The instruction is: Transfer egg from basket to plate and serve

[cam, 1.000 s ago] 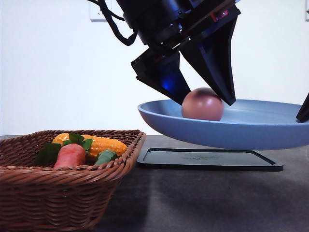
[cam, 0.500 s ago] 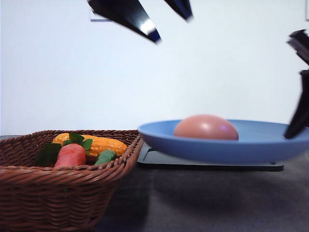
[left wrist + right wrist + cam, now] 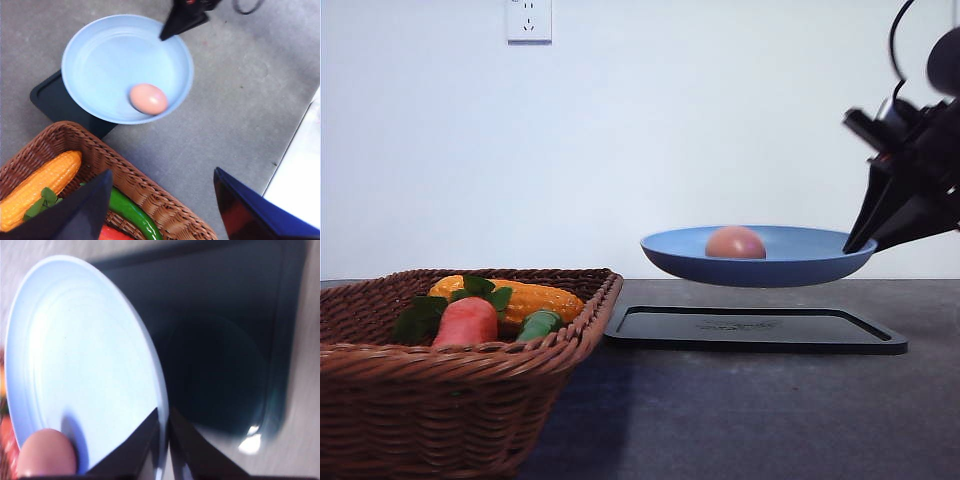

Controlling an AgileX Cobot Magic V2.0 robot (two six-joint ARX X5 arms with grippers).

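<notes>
The light blue plate [image 3: 790,268] hangs level above the black tray [image 3: 753,330], held at its right rim by my right gripper [image 3: 852,244]. The brownish-pink egg [image 3: 735,243] lies in the plate. In the right wrist view the right gripper [image 3: 163,414] is shut on the plate [image 3: 85,365] rim, with the egg [image 3: 44,452] near one edge. The left wrist view looks down on the plate [image 3: 105,60], the egg [image 3: 148,98] and the wicker basket [image 3: 150,197]. My left gripper [image 3: 161,174] is open and empty above the basket's edge.
The basket [image 3: 470,390] at the front left holds a corn cob [image 3: 525,298], a red carrot-like vegetable [image 3: 467,320] with green leaves and a green pepper [image 3: 538,324]. Grey table surface lies to the right of the basket and tray.
My left gripper has let go of the egg, risen and left the front view. The plate with the egg has moved back and slightly to the left, held over the tray by the right gripper.
</notes>
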